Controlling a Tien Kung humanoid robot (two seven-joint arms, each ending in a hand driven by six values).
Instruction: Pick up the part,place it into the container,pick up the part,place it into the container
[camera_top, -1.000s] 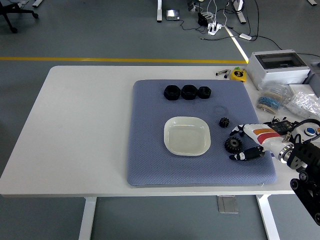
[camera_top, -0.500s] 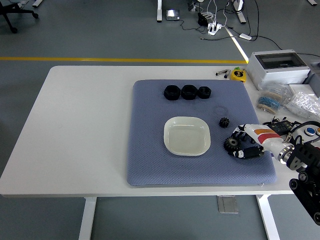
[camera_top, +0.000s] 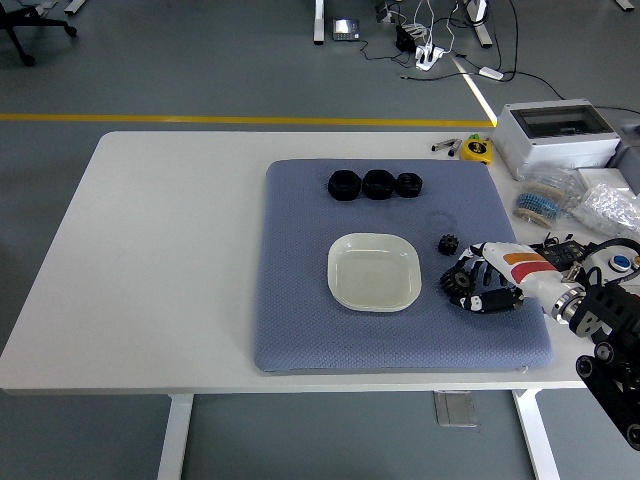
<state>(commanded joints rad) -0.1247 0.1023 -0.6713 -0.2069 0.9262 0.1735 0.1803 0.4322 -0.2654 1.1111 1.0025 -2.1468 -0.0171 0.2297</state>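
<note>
My right hand (camera_top: 487, 283) comes in low from the right edge, fingers curled around the large black gear (camera_top: 461, 283) on the blue mat (camera_top: 300, 320). Fingers look closed on it from both sides, thumb toward me, the others wrapping the far rim; the gear seems to sit on the mat, not lifted yet as far as I can tell. I hold it this way because a flat toothed disc is easier to pinch across its rim than to scoop.

The white container (camera_top: 373, 271) sits mid-mat, just to the left of my hand, empty, open side up, so the carry should be a short sideways move. The small black gear (camera_top: 448, 244) lies just beyond my fingers, apart from them, free on the mat; I judge that one is the second part. It is close enough that a sloppy lift could knock it.

Three black round parts (camera_top: 376, 184) line up at the mat's far edge, well away, not in my way. The mat likely keeps parts from sliding while I close on them.

My left hand is not visible. Clutter, including a grey box (camera_top: 556, 133), sits on the white table (camera_top: 150, 250) to the right.
</note>
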